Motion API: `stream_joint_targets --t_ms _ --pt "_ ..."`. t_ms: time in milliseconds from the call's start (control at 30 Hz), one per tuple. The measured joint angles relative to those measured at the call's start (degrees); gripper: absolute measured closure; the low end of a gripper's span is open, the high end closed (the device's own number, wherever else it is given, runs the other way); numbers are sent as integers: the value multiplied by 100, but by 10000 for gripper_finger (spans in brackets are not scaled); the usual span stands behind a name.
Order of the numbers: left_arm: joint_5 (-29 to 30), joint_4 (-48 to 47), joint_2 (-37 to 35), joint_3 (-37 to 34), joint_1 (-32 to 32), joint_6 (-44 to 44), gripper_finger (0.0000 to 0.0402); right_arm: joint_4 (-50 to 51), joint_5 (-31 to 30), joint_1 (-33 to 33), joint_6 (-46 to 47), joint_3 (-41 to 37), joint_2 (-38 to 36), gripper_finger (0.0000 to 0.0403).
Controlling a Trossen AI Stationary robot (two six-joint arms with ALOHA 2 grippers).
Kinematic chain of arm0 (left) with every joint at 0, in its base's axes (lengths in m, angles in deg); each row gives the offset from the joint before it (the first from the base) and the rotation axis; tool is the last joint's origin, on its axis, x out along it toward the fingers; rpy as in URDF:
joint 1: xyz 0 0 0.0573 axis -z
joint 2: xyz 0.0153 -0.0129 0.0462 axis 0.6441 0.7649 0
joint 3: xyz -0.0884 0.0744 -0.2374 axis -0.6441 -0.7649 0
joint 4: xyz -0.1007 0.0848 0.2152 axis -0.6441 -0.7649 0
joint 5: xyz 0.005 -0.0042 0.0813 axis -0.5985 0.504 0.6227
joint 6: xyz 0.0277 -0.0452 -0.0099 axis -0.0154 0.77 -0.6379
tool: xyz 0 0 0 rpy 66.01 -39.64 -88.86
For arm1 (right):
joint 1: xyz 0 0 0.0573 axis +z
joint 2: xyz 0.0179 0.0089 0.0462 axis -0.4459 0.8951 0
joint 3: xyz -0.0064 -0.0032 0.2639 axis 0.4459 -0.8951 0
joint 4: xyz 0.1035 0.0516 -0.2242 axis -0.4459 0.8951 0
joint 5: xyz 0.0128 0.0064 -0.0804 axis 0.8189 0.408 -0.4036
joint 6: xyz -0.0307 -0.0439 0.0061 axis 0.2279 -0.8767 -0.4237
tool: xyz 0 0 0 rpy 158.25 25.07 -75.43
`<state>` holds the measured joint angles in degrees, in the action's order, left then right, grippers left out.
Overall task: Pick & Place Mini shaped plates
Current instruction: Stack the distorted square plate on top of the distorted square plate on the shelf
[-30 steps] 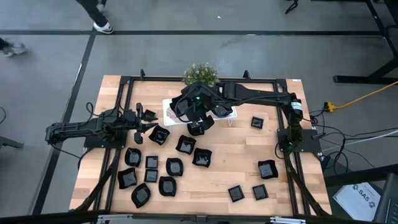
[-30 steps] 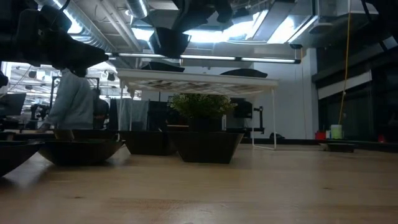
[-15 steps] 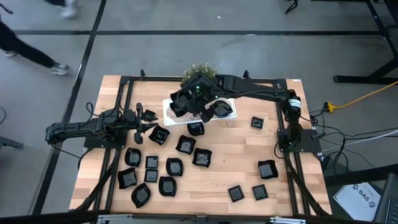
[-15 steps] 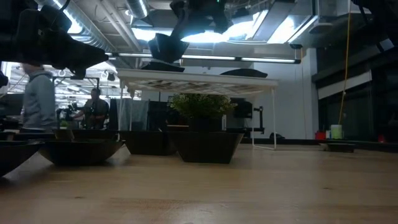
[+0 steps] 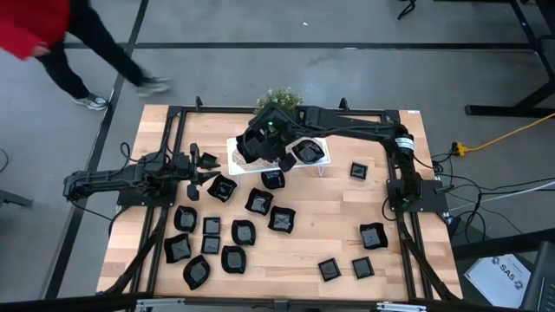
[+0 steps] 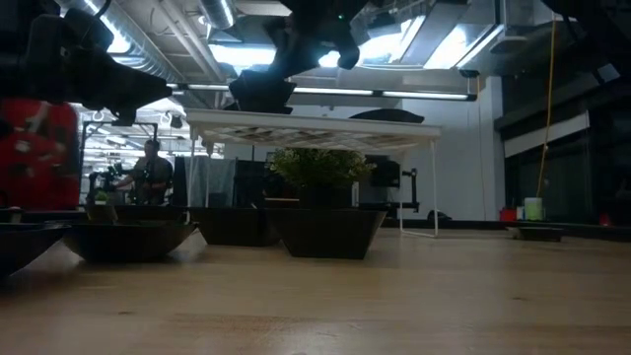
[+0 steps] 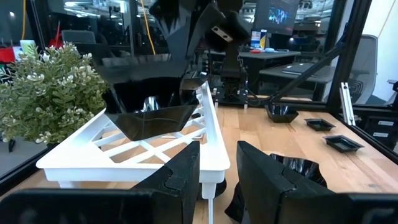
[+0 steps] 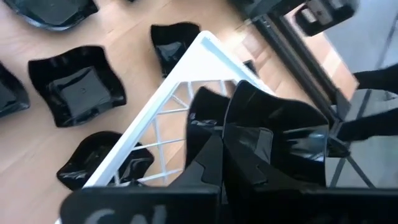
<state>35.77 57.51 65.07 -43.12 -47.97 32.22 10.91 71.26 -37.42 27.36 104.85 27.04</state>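
While reaching from the table's right edge across to the white lattice-patterned rectangular rack [image 5: 279, 154], the right arm bends at the elbow and ends over the rack's left half. Right gripper [image 8: 225, 144] pinched tight on the rim of a glossy black square dish [image 8: 283, 138], held tilted just above the lattice (whether it touches the bars cannot be told). Seen from the left wrist, the same dish [image 7: 152, 118] hangs low over the near end of the rack [image 7: 84, 163]. A second black dish [image 5: 306, 152] already lying on the rack's right half. Small green bushy plant [image 5: 279, 100] just behind the rack.

Left arm stretched flat along the table's left side, left gripper [image 5: 198, 171] pointing at the rack with fingers [image 7: 270, 180] parted and nothing between them. A wavy black dish [image 5: 222, 188] on the wood just beside it.

Other small black dishes [image 5: 211, 240] scattered over the wooden table [image 5: 329, 217], most clustered left of centre below the rack, a few well apart on the right. A person in red [image 5: 35, 26] on the floor beyond the table's far left corner.
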Motion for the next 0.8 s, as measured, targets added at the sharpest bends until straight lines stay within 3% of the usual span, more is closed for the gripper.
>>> stream_joint_targets --t_ms 333,800 --pt "0 17 -2 0 -1 0 302 13 319 0 -102 0 14 398" --pt "0 16 0 0 1 0 302 -79 288 -39 -55 0 113 362"
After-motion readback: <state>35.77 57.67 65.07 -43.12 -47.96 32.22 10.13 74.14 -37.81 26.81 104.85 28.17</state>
